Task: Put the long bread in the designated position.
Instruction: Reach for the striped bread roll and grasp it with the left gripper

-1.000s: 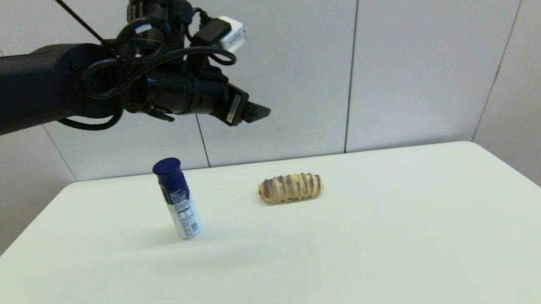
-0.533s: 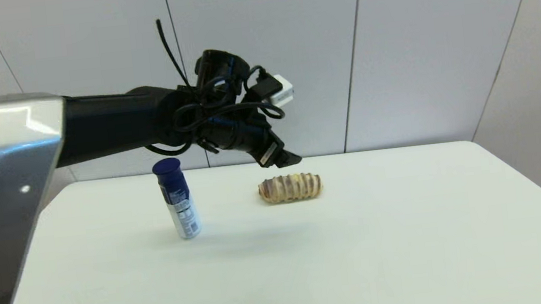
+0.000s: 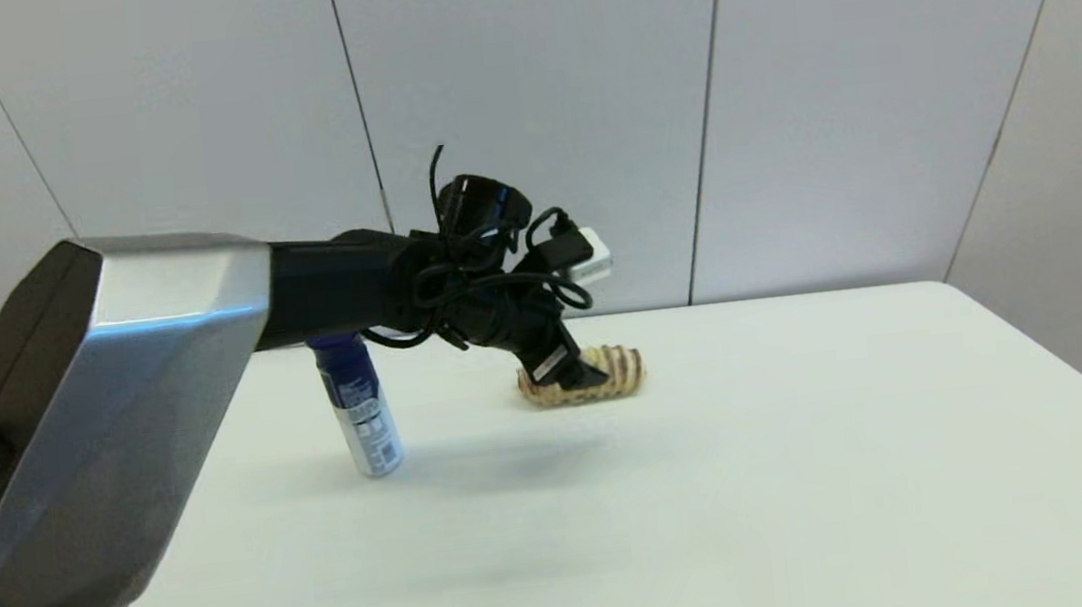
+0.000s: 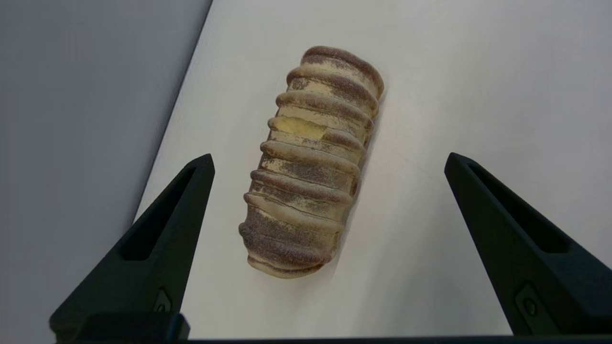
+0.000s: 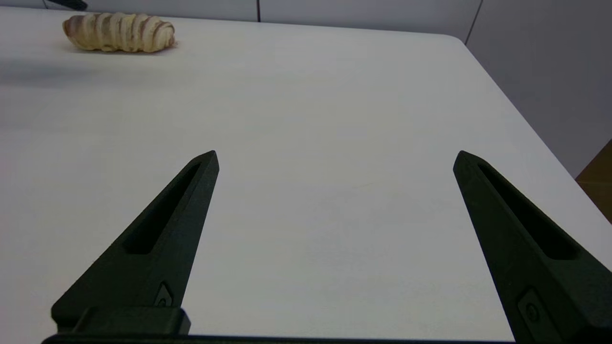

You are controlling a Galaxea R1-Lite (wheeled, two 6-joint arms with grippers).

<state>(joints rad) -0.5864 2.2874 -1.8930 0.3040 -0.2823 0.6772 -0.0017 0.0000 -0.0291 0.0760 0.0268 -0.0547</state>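
Observation:
The long bread [image 3: 599,375], a tan loaf with brown crosswise stripes, lies on the white table [image 3: 721,486] near its far edge. My left gripper [image 3: 576,372] hangs just above the loaf's left part. In the left wrist view the bread [image 4: 311,162] lies lengthwise between the two wide-open fingers [image 4: 162,239], which do not touch it. My right gripper [image 5: 334,162] is open and empty, low over the table's right side; its view shows the bread [image 5: 119,32] far off. The right arm does not show in the head view.
A white spray can with a blue cap [image 3: 359,408] stands upright left of the bread, partly behind my left arm [image 3: 157,384]. The table's far edge runs right behind the bread, with the grey wall panels beyond. Its right edge [image 5: 526,129] is near my right gripper.
My left arm has come down and forward from high above the can to just over the bread. The bread and the can have not moved.

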